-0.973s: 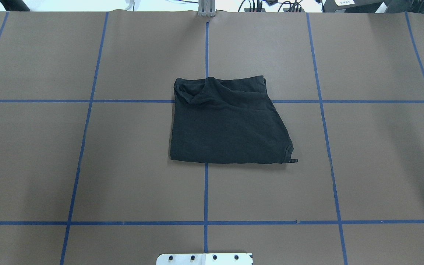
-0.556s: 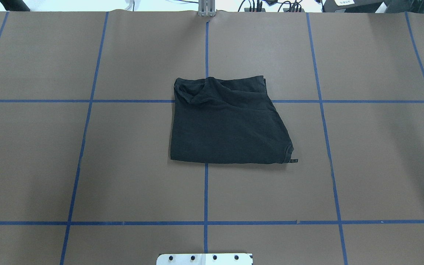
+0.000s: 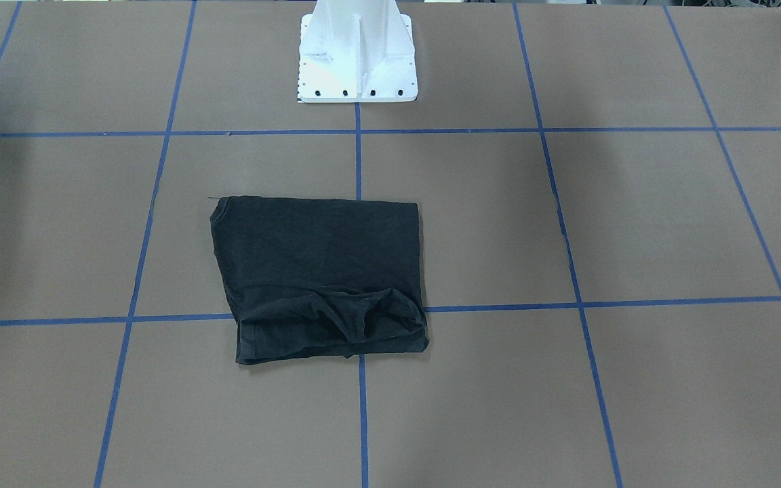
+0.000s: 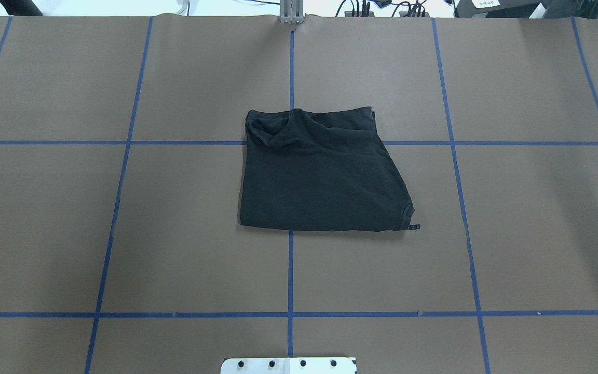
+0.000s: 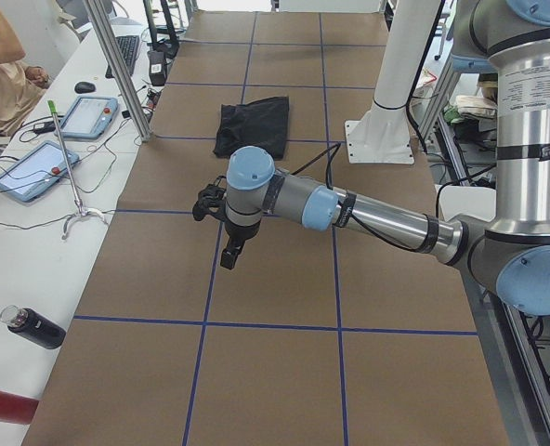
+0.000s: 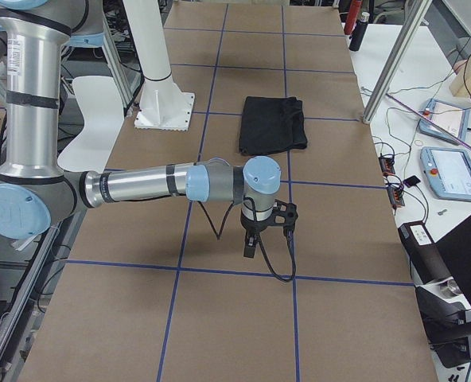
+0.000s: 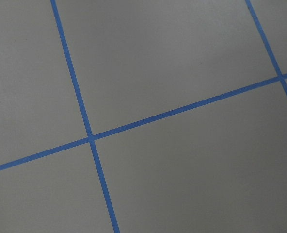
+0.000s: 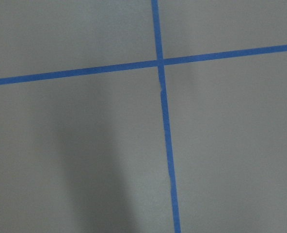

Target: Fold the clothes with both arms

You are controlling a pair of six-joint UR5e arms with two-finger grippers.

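The black T-shirt (image 4: 320,174) lies folded into a rough square at the middle of the brown table, its bunched collar end on the far side from the robot; no logo shows. It is also in the front-facing view (image 3: 319,278) and both side views (image 5: 254,125) (image 6: 274,123). My left gripper (image 5: 229,253) hangs over bare table far to the shirt's left, fingers pointing down. My right gripper (image 6: 250,247) hangs far to its right. Both show only in the side views, so I cannot tell if they are open or shut. The wrist views show only table.
Blue tape lines (image 4: 290,270) grid the brown table cover. The white pedestal base (image 3: 356,54) stands at the robot's edge. A side bench holds tablets (image 5: 89,116), a dark bottle (image 5: 32,327) and a seated person (image 5: 1,65).
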